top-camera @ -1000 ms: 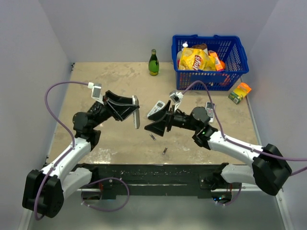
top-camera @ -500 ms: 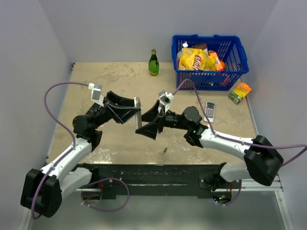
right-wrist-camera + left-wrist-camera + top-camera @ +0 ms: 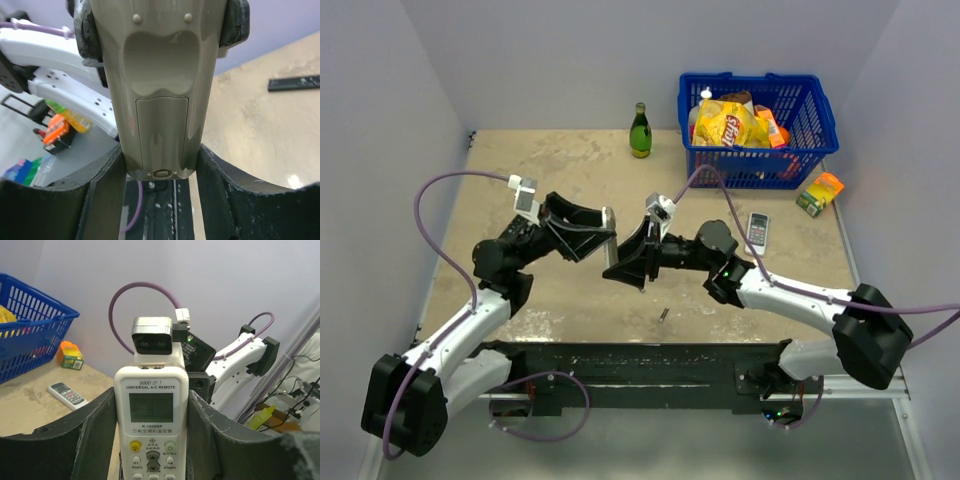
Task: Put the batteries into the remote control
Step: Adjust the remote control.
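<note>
Top view: two arms meet at centre frame over a tan table (image 3: 540, 170). Both are on the remote control (image 3: 608, 243), which is held up off the table, tilted. L gripper (image 3: 604, 236) is part-closed, clamping it across its width. R gripper (image 3: 623, 258) is shut partway onto the same remote, fingers touching both long edges. Only the L wrist cam shows the white button face: small screen (image 3: 151, 407) near the top, "UNIVERSAL A/C REMOTE" print, buttons cut off at the bottom edge, R wrist camera (image 3: 151, 335) just behind. Only the R wrist cam shows the plain grey back w/ battery cover (image 3: 162, 135) in place, plus a long black strip (image 3: 295, 82) on the table, upper right. Only the top view shows one battery (image 3: 663, 315), on the table at lower centre, well apart from the remote. Blue basket (image 3: 757, 166) of snacks upper right, green bottle (image 3: 640, 131) top centre, orange carton (image 3: 820, 193) & spare white remote (image 3: 757, 231) at right. From above, the black fingers hide the contact itself. Vs 1 s ago: R gripper was wide open & apart, right of the remote; it has since swung left & closed in. A second battery & another white remote seen then are now covered by the R arm.
</note>
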Motion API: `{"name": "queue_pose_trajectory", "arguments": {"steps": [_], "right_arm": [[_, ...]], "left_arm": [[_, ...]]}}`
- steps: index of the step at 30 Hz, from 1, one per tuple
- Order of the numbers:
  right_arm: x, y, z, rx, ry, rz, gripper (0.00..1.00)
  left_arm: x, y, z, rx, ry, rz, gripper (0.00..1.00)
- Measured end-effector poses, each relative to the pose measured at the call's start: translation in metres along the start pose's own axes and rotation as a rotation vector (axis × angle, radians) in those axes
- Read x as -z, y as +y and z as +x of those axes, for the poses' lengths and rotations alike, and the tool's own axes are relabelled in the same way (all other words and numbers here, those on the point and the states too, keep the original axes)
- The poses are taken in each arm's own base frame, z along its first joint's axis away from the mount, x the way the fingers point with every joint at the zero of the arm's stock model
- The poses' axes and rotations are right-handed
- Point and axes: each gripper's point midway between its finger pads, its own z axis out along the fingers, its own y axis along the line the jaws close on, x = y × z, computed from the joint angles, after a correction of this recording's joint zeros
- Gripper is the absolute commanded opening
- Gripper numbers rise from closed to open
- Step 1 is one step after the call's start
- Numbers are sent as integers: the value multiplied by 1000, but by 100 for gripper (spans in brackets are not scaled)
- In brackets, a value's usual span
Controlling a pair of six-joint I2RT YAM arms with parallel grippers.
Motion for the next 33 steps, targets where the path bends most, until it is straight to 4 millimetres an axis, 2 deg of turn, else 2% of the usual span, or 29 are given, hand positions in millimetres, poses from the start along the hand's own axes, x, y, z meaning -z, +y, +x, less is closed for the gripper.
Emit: {"name": "queue_pose_trajectory", "arguments": {"steps": [3, 6, 12, 16, 20, 24, 30, 33], "right_arm": [[6, -7, 3, 45, 32, 60, 0], [14, -16, -2, 119, 50, 145, 0], [41, -42, -12, 314, 109, 360, 0], [66, -65, -7, 441, 198, 500, 0], [85, -84, -2, 529, 298, 602, 0], [93, -95, 3, 594, 386, 651, 0], [90, -106, 18, 670, 513, 687, 0], [92, -112, 28, 688, 565, 703, 0]], "left_arm": [[2, 6, 5, -15, 39, -43, 90], [0, 15, 2, -46, 80, -120, 97], [-7, 28, -21, -129, 148, -288, 100], [-8, 40, -38, -149, 211, -425, 100], [-9, 49, -41, -128, 300, -502, 100], [-6, 63, -26, -60, 411, -549, 100], [10, 94, 29, 99, 610, -597, 98], [15, 97, 53, 147, 690, -599, 91]]}}
